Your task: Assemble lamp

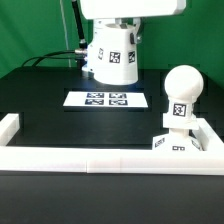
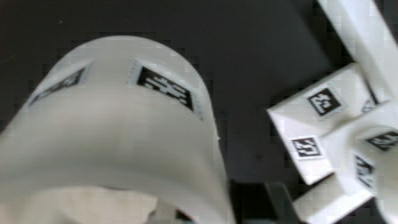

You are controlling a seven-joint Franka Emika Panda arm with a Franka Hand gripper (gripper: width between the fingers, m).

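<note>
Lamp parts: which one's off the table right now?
The shade, tagged and tapered: it hangs under the arm above the marker board. The bulb stands on the base in the rail corner.

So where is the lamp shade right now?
In the exterior view the shade hangs under the gripper, top centre, above the marker board; the bulb stands far right.

A marker board [image 1: 105,99] lies flat on the black bench [image 1: 60,125]; a white border rail [image 1: 100,160] edges the bench's front.
</note>
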